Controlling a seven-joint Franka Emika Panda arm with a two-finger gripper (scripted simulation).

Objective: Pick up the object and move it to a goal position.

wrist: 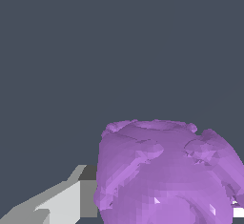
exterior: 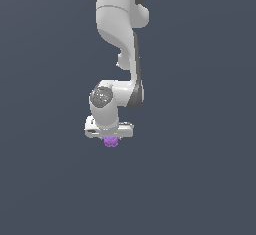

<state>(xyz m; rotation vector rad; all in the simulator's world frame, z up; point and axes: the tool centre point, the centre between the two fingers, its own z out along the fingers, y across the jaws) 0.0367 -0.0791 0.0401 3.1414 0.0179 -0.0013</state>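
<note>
The white arm reaches down from the far side, and its tool (exterior: 110,138) sits right over the purple object (exterior: 111,141), which peeks out just below the tool's body in the exterior view. In the wrist view the object (wrist: 164,173) is very close and fills the lower part of the picture, with one grey finger (wrist: 66,200) touching or almost touching its side. The other finger is nearly hidden behind the lump. So the tool seems to be pinching the object, or very nearly so; I cannot tell how firm the contact is.

No goal marker shows in either picture, and the dark background gives no clear line for the counter, so I cannot say if the object is lifted or resting.

My judgement is that the step in hand is securing the grasp before the carry. To do it well, the fingers should press on opposite sides at the widest part of the lump, because its swirled, round surface may slip. The move should then be slow and steady.
</note>
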